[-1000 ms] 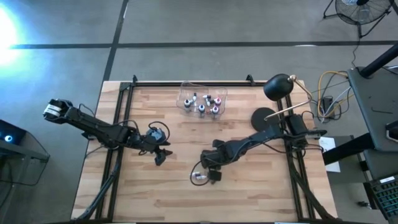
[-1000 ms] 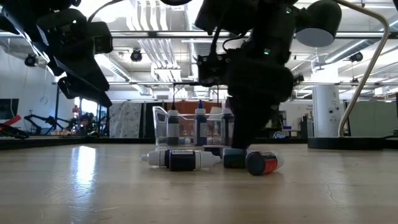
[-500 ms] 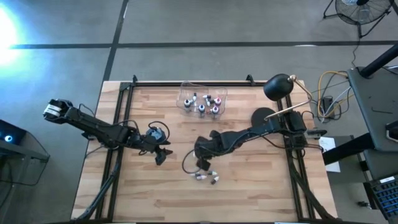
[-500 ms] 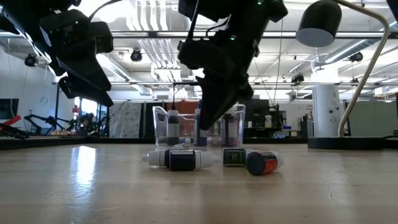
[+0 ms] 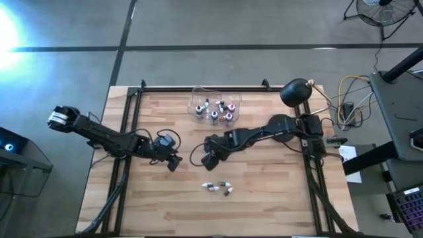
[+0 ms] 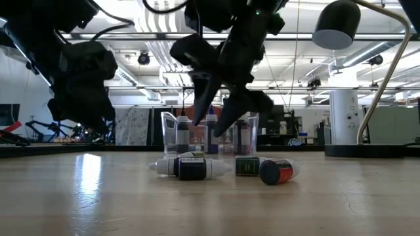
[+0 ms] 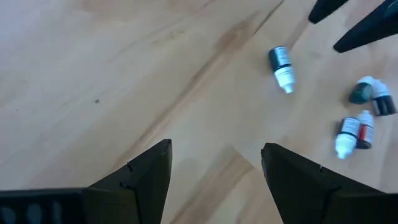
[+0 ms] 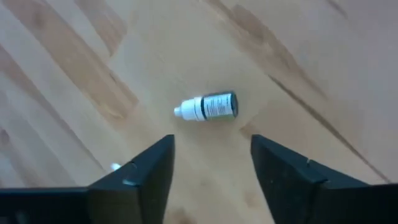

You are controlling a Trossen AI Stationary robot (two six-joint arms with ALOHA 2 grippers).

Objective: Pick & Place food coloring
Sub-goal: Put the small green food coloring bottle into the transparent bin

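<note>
A clear plastic box (image 5: 215, 106) stands near the far edge of the bench (image 5: 264, 205), with several food coloring bottles (image 5: 215, 111) upright inside it. To its right a black desk lamp (image 5: 295, 92) with a round base sits on the bench, its dome shade hanging over the far right corner.

More food coloring lies loose on the pale wooden planks: a cluster of small bottles (image 5: 218, 188) on their sides toward the near middle. In the low view they read as stubby cylinders with white nozzles, one with a dark label (image 6: 190, 168) and one with a red label (image 6: 278, 172). One more bottle (image 8: 207, 106) lies alone on the wood, on its side, just ahead of the right hand's fingers in the right wrist view.

The right hand (image 5: 209, 157) hangs above the bench between the box and the loose cluster, fingers apart and holding nothing. The left hand (image 5: 173, 162) waits to its left, just above the wood, jaws about half open and empty.

Nearer than the loose cluster the bench is bare planks with open room around both arms.
</note>
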